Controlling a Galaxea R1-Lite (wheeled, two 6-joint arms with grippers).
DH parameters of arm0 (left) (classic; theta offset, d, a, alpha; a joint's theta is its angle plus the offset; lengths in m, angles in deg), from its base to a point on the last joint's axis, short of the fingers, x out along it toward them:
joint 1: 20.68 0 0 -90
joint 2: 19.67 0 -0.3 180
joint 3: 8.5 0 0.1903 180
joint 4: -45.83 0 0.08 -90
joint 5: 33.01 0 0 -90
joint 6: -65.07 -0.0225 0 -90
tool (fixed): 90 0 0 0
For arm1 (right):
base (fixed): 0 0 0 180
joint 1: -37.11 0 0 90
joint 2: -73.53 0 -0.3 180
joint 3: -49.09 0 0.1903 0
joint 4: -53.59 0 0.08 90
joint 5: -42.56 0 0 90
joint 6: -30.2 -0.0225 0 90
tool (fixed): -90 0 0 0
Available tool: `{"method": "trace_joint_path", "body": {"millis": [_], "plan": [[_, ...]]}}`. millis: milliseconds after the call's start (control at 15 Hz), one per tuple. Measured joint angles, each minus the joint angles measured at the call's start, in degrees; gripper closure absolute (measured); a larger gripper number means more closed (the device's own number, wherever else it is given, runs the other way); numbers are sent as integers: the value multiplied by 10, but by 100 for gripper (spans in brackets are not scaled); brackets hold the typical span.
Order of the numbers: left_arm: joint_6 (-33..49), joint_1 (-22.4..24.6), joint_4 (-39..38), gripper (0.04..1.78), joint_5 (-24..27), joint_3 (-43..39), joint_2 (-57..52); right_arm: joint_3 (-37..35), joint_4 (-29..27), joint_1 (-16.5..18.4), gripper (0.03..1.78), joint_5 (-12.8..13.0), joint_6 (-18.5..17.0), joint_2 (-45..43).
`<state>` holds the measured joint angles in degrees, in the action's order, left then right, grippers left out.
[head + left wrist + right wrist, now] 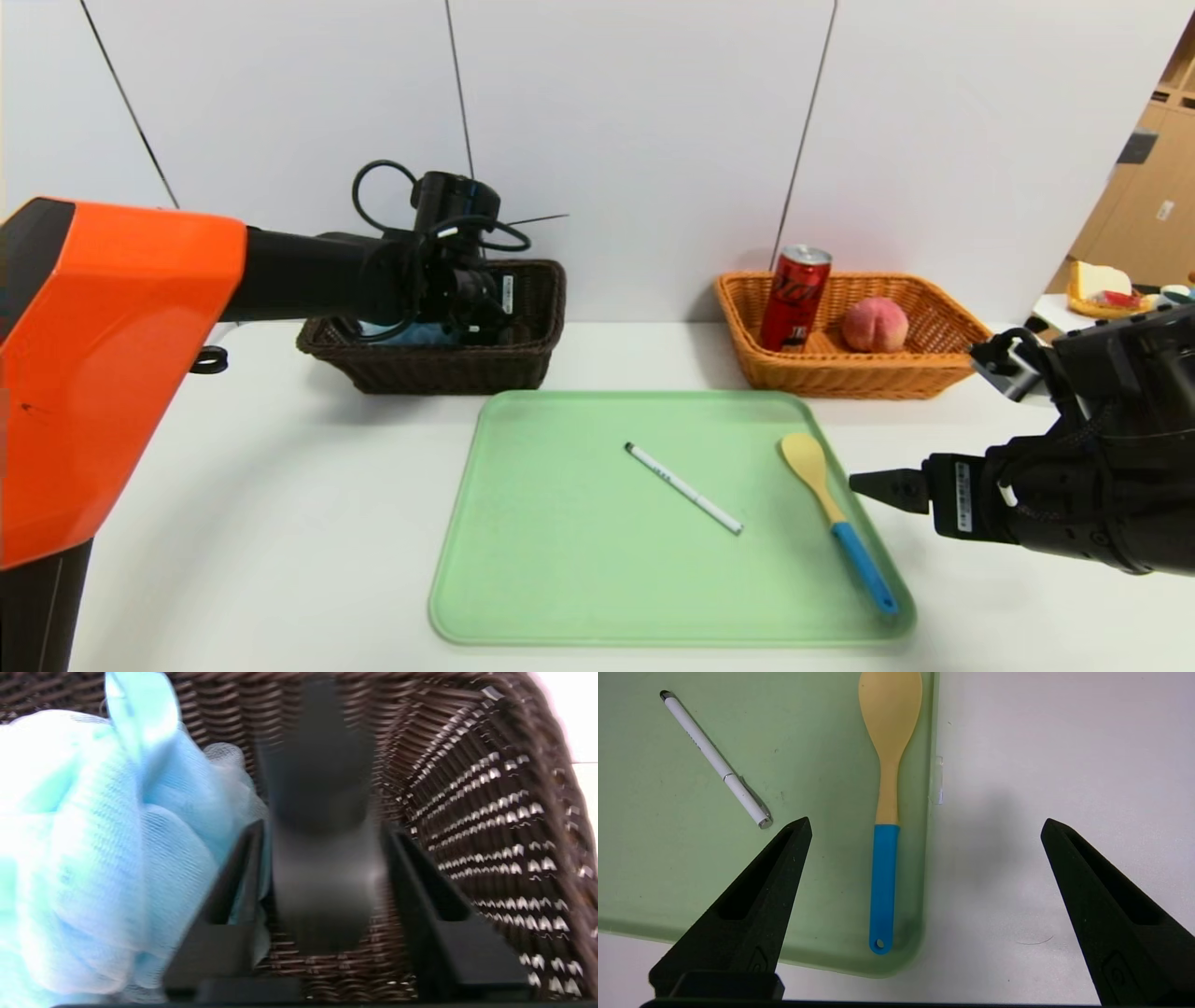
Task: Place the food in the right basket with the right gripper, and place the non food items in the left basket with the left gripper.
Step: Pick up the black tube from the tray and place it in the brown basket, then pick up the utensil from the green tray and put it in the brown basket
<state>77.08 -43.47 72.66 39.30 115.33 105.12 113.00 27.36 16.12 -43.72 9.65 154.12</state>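
My left gripper [322,830] reaches down into the dark brown basket [448,369]. Its jaws stand open around a small dark bottle [322,812], which is blurred, with slim gaps on both sides. The light blue pouf [93,849] lies in the same basket beside one finger. My right gripper [868,485] is open and empty, low by the tray's right edge. The white pen [683,487] and the yellow spoon with a blue handle [831,509] lie on the green tray [560,560]. The red soda can [794,299] and the peach [875,324] sit in the orange-tan basket [934,373].
White wall panels stand close behind both baskets. A small black loop of my left arm's cable shows left of the dark basket. A side table with a plate of food [1106,289] is at the far right.
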Motion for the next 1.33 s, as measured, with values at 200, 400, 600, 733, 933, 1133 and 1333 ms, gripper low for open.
{"method": "trace_joint_path", "body": {"millis": [200,400,600,733,933,1133,1333], "plan": [[0,-1,-13,63,-3,1,2,3,0,0,11,0,-1,1],[-4,-1,-26,46,-37,1,-1,3,0,0,11,-1,0,1],[-3,-5,-122,35,-112,-2,-3,3,0,0,11,-1,-1,1],[-7,-8,-132,30,-149,-10,-15,2,1,-1,11,-1,-1,1],[-17,-8,-69,24,-106,-63,-69,1,3,-5,11,-1,-1,-1],[-31,-36,-33,20,-27,-129,-137,-5,3,-6,11,0,-2,-9],[28,-81,26,18,-23,-131,-179,-12,3,-6,11,-1,-3,-17]]}}
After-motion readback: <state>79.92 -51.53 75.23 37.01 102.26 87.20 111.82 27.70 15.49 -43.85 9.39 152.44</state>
